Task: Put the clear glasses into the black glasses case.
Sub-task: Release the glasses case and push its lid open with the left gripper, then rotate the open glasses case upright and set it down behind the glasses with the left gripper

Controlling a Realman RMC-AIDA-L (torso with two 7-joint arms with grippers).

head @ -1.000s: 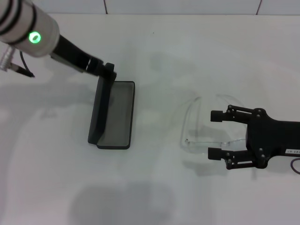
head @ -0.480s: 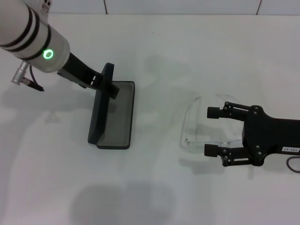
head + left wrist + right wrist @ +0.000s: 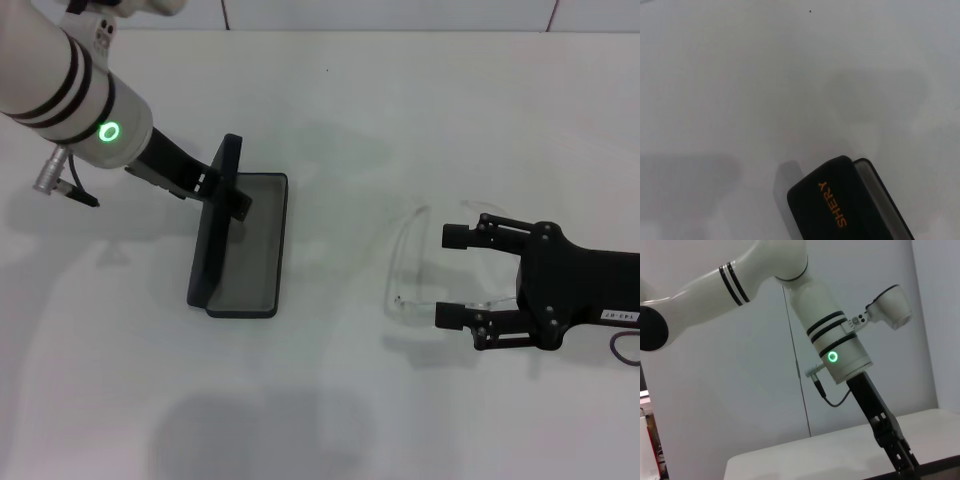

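Observation:
The black glasses case (image 3: 250,245) lies open at centre left of the white table, grey lining up, its lid (image 3: 212,235) standing upright. The lid, with orange lettering, also shows at the bottom of the left wrist view (image 3: 840,207). My left gripper (image 3: 224,190) is at the lid's far part, against it. The clear glasses (image 3: 403,265) lie at centre right, lens toward the case and arms pointing right. My right gripper (image 3: 447,276) stands open well above the table from the right, its fingertips reaching over the glasses' arms, with the near arm below them.
The white table (image 3: 330,400) carries nothing else between the case and the glasses. A tiled wall edge (image 3: 400,15) runs along the back. The right wrist view shows my left arm (image 3: 837,352) with its green light.
My left arm has moved down and slightly to the right, so more of the lid's far end shows. The right gripper has crept left, farther over the glasses.

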